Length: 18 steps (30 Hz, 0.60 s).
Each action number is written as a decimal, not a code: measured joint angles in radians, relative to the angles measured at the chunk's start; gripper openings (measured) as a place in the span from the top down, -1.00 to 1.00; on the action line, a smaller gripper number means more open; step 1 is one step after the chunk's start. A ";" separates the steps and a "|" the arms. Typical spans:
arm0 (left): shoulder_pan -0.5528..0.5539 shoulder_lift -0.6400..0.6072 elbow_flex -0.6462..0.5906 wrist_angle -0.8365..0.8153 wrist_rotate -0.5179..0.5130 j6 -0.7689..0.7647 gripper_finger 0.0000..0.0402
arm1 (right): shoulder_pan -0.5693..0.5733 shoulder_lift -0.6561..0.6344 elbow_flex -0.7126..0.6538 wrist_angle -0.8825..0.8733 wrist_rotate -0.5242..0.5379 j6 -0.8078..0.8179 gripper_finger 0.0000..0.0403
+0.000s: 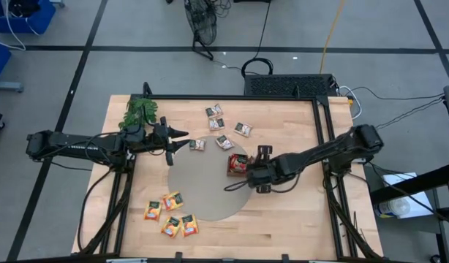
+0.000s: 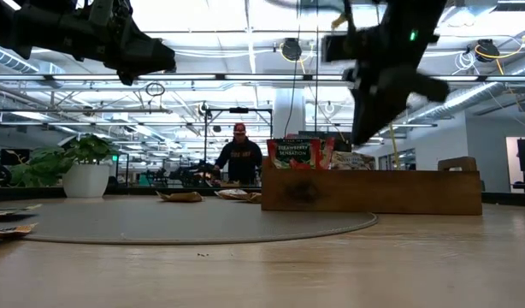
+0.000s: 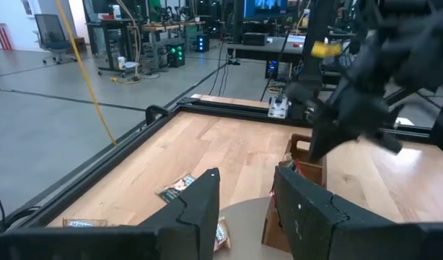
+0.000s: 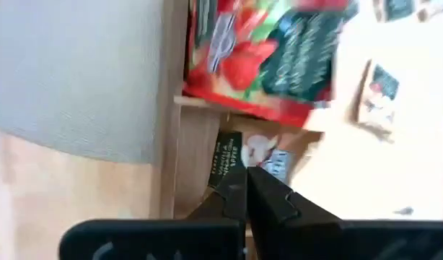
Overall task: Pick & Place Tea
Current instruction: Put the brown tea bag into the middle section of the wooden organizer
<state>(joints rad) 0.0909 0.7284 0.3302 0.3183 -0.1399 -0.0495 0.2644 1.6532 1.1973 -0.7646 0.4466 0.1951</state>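
Right wrist view: tea [image 4: 268, 54] beyond right gripper [image 4: 244, 189].

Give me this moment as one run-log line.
left gripper: open, empty, raised over mat edge | right gripper: shut, over wooden tray | red sachets: in tray | orange sachets: loose on table

Pale wooden table [image 1: 283, 212], matt grey mat [image 1: 202, 186]
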 joint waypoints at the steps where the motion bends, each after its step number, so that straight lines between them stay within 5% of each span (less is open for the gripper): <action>1: 0.000 0.000 0.000 0.000 0.000 0.000 0.32 | 0.000 -0.023 0.000 0.006 0.001 -0.001 1.00; 12: 0.000 0.000 0.000 0.000 0.000 0.000 0.32 | -0.015 -0.238 -0.124 0.257 0.141 -0.105 1.00; 18: 0.000 0.000 0.000 0.000 0.000 0.000 0.32 | -0.041 -0.367 -0.354 0.668 0.155 -0.264 1.00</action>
<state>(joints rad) 0.0910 0.7284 0.3302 0.3187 -0.1402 -0.0494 0.2235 1.2860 0.8428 -0.0965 0.6020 -0.0692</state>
